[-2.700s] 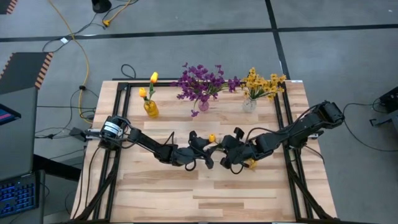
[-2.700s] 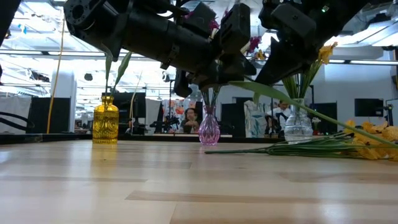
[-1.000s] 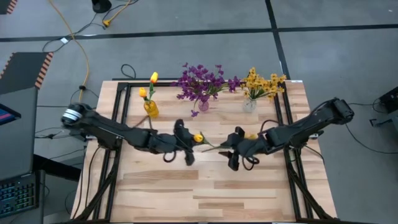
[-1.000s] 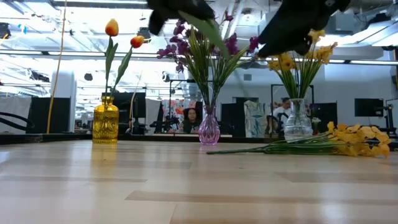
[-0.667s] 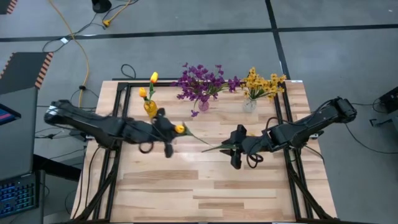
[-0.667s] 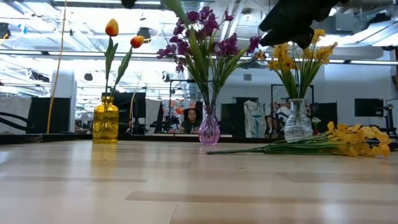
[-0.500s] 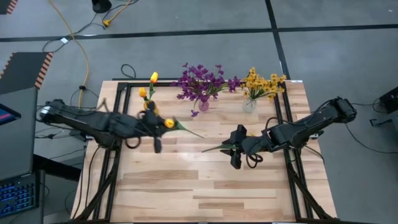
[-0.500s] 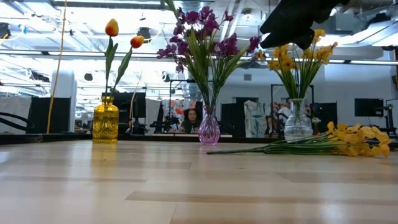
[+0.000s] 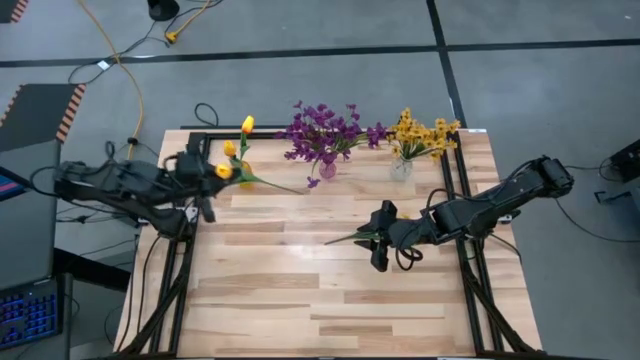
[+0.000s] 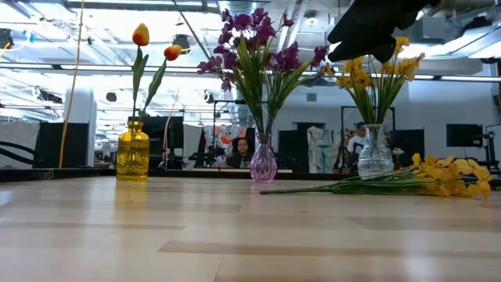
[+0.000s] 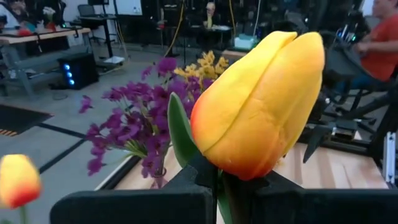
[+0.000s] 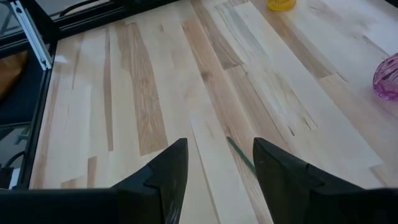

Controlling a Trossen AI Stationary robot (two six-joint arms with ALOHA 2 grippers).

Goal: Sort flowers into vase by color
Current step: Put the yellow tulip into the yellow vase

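Flowers are standing in three vases along the far edge of my table (image 9: 330, 300) in the high view: tulips in the yellow vase (image 9: 242, 176), purple blossoms in the purple vase (image 9: 327, 167), yellow blossoms in the clear vase (image 9: 401, 168). My left gripper (image 9: 205, 172) is clamping an orange-yellow tulip (image 9: 223, 171) just beside the yellow vase, its stem (image 9: 275, 184) trailing toward the table's middle. My right gripper (image 9: 378, 250) is hovering with fingers spread over the green stem of a yellow sprig (image 9: 348, 237) lying on the wood.

Low view: I am seeing the three vases in a row and the loose yellow sprig (image 10: 450, 177) lying flat on the table before the clear vase (image 10: 375, 157).

Left wrist view: my fingers are pinching the tulip (image 11: 261, 106) just below its bud.

Right wrist view: my fingers (image 12: 166, 174) are standing apart, holding nothing, with a thin green stem (image 12: 239, 154) lying between them on the boards.
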